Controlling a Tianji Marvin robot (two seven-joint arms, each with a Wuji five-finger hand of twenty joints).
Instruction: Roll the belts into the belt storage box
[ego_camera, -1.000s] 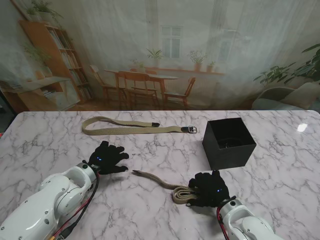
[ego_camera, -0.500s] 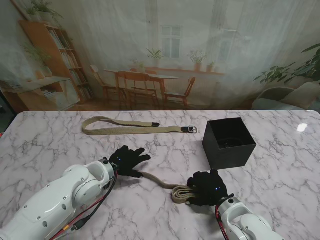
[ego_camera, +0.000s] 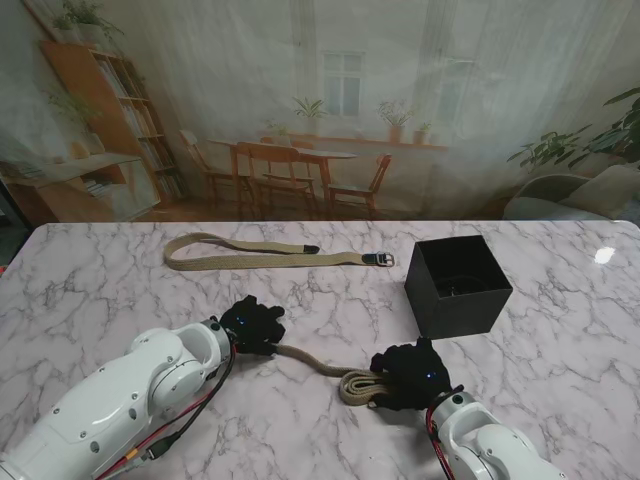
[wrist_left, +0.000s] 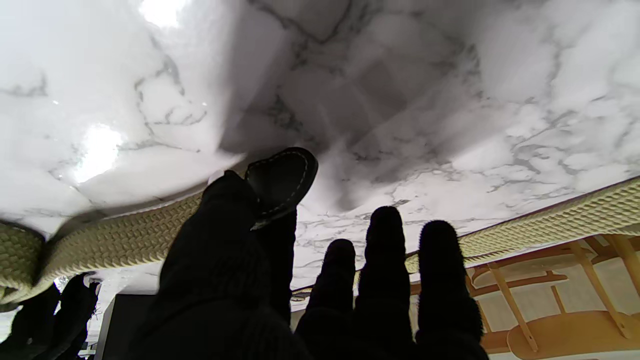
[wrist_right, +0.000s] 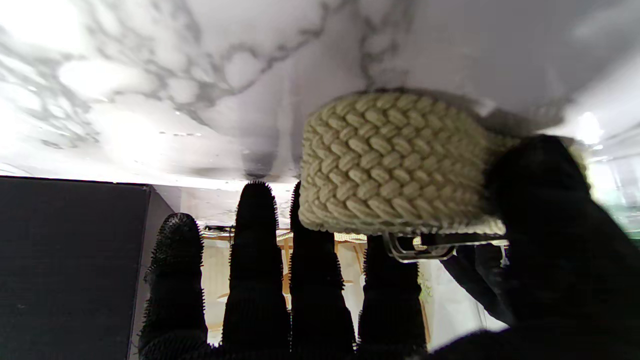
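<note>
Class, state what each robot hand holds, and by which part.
Left hand pinches the near belt at its leather tip; right hand grips its rolled buckle end.

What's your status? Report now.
Left hand pinching leather tip of near woven beige belt. Right hand holding its rolled end. Black square box unobstructed.

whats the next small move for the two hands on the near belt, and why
Probably the right hand should turn the started roll once more toward the left hand. The near belt is only partly wound: its strap lies loose between the hands, with the leather tip at the left thumb. The black box waits open, and the far belt lies flat.
</note>
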